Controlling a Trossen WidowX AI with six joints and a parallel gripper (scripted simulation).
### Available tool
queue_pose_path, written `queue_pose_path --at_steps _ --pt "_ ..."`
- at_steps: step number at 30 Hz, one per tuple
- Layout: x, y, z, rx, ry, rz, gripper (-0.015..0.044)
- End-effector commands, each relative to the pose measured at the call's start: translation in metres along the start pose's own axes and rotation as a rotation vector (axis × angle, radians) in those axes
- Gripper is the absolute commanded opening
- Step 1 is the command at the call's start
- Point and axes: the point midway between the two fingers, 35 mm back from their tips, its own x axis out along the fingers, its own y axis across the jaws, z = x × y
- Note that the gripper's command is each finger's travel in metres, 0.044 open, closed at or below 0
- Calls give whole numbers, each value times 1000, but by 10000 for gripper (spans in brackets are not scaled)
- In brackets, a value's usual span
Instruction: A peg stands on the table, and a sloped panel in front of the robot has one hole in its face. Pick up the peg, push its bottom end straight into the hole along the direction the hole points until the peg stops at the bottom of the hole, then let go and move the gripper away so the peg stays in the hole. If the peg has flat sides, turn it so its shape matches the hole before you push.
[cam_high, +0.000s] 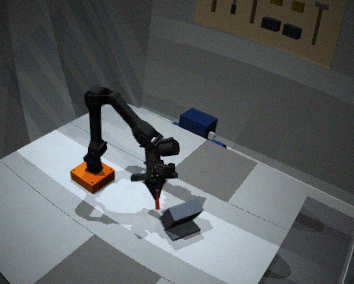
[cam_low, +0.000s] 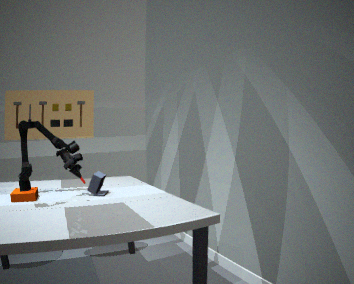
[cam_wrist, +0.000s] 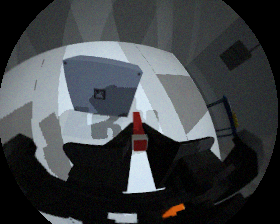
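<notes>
My gripper (cam_high: 156, 190) (cam_low: 78, 174) (cam_wrist: 137, 125) is shut on a thin red peg (cam_high: 157, 200) (cam_low: 81, 179) (cam_wrist: 138, 126), which sticks out below the fingers and is held above the table. The sloped grey-blue panel (cam_high: 181, 213) (cam_low: 97, 182) (cam_wrist: 100, 85) stands just right of the peg tip in the top view. In the wrist view the panel faces me, up and to the left of the peg, with its small dark hole (cam_wrist: 99, 93) in the face. The peg tip is short of the panel and apart from it.
The arm's orange base (cam_high: 92, 176) (cam_low: 24, 194) sits at the table's left. A blue box (cam_high: 198, 121) stands at the far table edge. A tool board (cam_high: 272, 22) (cam_low: 49, 114) hangs on the back wall.
</notes>
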Motion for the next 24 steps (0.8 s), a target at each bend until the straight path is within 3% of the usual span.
queue_pose_path --at_steps 1,24 --pt "-4 2 0 14 -27 0 0" --pt "-19 22 -6 61 -151 19 0"
